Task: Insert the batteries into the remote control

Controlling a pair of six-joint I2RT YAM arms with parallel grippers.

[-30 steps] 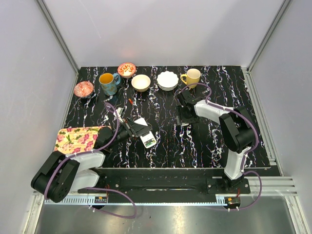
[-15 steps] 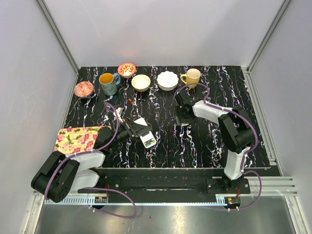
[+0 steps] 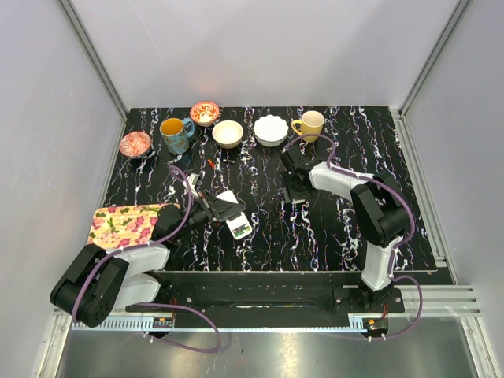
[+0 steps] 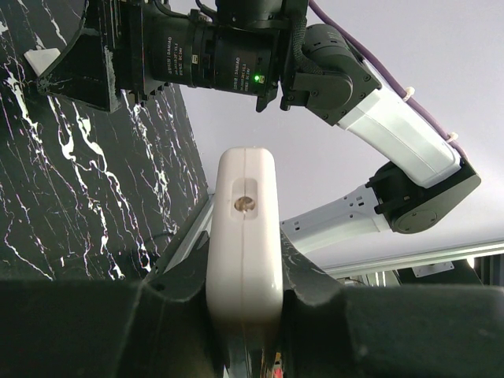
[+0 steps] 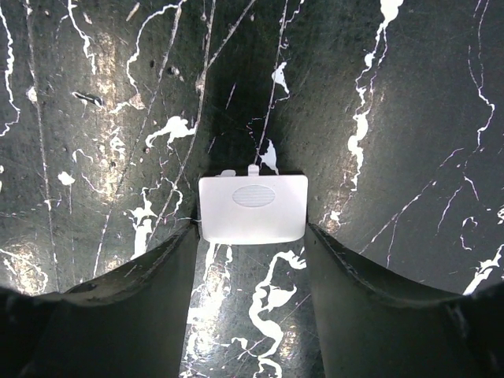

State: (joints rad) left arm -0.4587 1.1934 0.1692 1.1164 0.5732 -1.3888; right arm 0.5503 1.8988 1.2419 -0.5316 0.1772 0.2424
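My left gripper (image 3: 223, 209) is shut on the white remote control (image 3: 234, 217) and holds it left of the table's middle. Green and red batteries (image 3: 241, 230) show in its open near end. In the left wrist view the remote (image 4: 244, 228) stands edge-on between my fingers (image 4: 246, 272). My right gripper (image 3: 294, 191) points down at the table right of middle. In the right wrist view the thin white back-cover panel (image 5: 252, 209) lies flat on the table, and the right gripper's (image 5: 252, 228) fingertips touch its two side edges.
Along the far edge stand a patterned dish (image 3: 135, 143), a blue mug (image 3: 175, 134), a red bowl (image 3: 205, 113), a cream bowl (image 3: 227, 133), a white scalloped bowl (image 3: 270, 130) and a yellow mug (image 3: 309, 124). A small red piece (image 3: 211, 163) lies nearby. A floral cloth (image 3: 126, 224) lies at the left.
My right gripper has shifted slightly left, low over the table. The left gripper and the remote have not moved.
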